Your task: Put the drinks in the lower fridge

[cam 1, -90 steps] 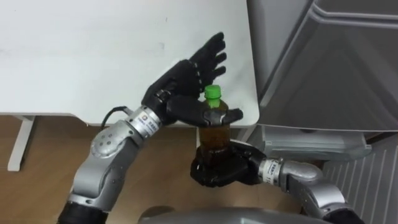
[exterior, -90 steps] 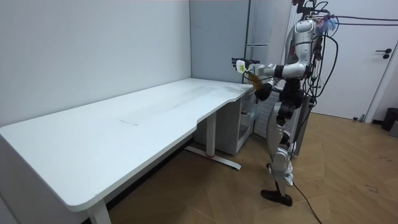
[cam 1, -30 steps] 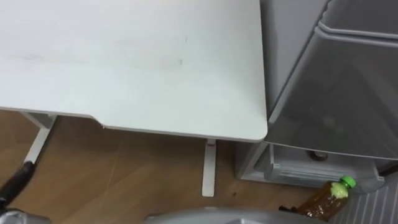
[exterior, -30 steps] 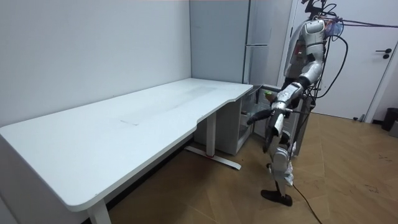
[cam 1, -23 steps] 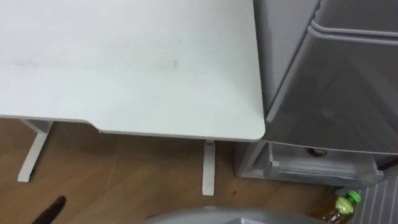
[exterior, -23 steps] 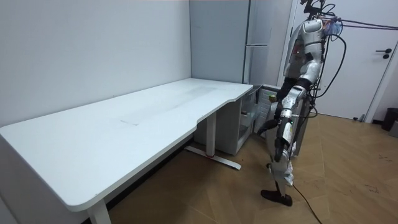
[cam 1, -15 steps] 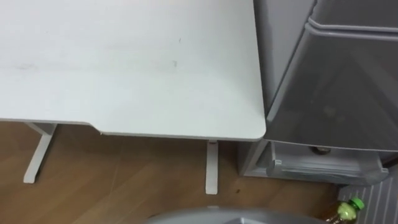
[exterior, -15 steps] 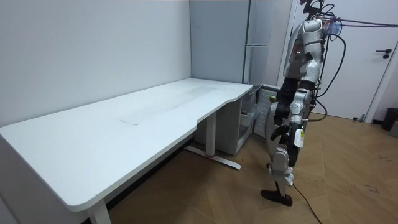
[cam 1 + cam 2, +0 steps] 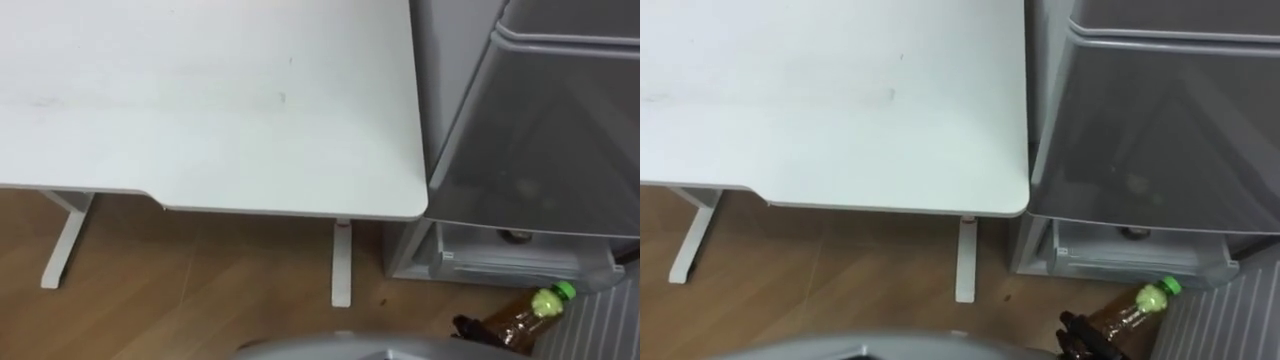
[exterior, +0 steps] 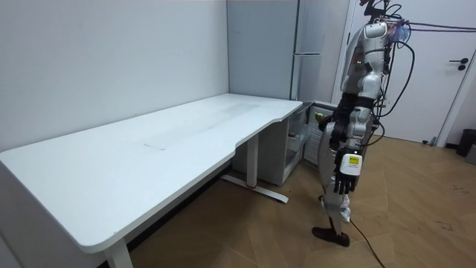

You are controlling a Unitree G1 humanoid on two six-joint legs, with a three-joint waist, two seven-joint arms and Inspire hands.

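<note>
Gripping the tilted green-capped bottle [image 9: 522, 316] at its base in the right hand [image 9: 468, 329], low over the floor [image 9: 200, 290] just before the lower fridge [image 9: 510, 262]. Standing by the end of the tabletop [image 9: 200, 100], with the left hand [image 10: 343, 180] hanging open alongside

White desk [image 9: 200, 100], 2 white desk legs [image 9: 341, 265], wood floor [image 9: 200, 295], closed white door [image 10: 457, 97]

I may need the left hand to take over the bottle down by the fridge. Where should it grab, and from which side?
Probably the bare round middle of the bottle, between its green cap and the right hand curled round its lower end. The bottle tilts, cap toward the fridge, so come from the robot's left, fingers across its length. The left hand hangs open.
</note>
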